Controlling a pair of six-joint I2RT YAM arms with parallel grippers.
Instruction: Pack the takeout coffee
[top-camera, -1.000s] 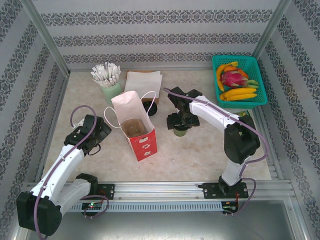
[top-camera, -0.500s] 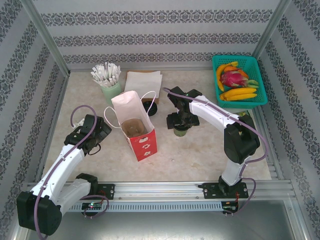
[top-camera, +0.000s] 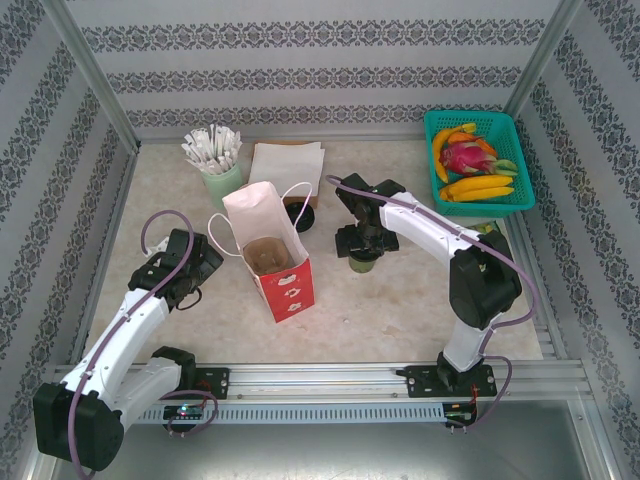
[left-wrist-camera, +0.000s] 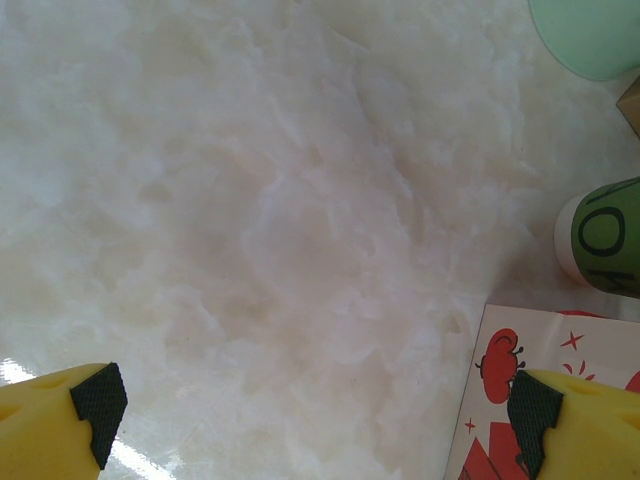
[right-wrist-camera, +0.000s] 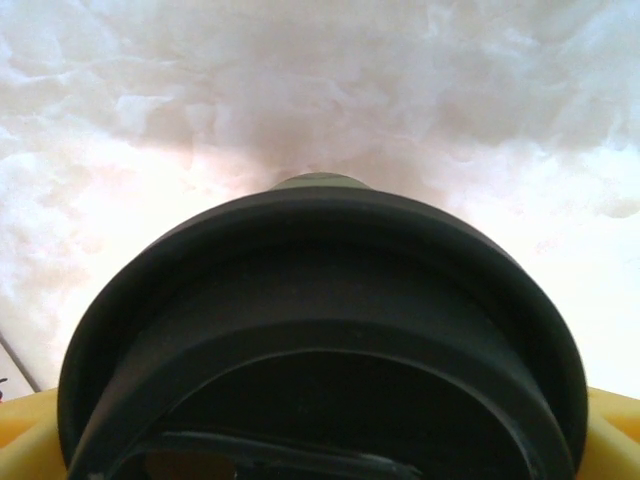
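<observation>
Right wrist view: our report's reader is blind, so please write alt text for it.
The black lid of the takeout coffee looms close, a sliver of olive cup beyond it. Yellow fingers of the right hand sit against it at both lower corners, over the pale marbled table.

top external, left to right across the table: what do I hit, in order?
left gripper → red-and-white paper bag → takeout coffee → green fruit basket. Skipped the cup of sticks and the tan paper stack: both overlap the bag sideways.
</observation>
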